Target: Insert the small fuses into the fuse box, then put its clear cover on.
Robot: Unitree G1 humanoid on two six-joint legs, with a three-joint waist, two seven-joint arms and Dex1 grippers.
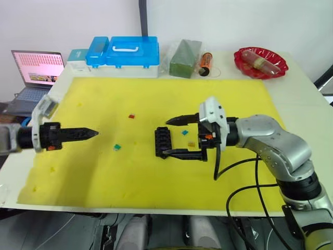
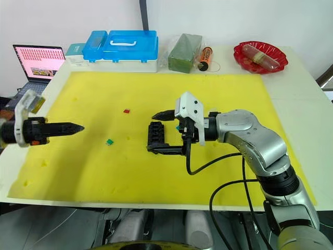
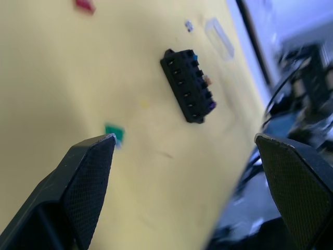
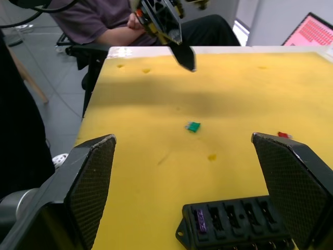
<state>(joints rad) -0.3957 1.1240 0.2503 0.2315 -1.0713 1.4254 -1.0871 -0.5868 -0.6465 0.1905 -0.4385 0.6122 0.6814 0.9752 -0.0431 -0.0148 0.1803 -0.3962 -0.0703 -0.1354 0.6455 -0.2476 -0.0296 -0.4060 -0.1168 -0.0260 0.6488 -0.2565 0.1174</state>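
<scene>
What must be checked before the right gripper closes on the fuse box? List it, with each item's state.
1. Right gripper open wide enough: ok, its fingers are spread on either side of the fuse box.
2. Fuse box upright on the yellow mat, slots up: ok.
3. Slots filled: not ok, a purple fuse sits in one; the others look empty.
4. Loose fuses located: ok, green fuse and red fuse lie on the mat.
5. Left gripper clear of the box: ok, open and away to the left.
6. Clear cover intact: cannot tell.
</scene>
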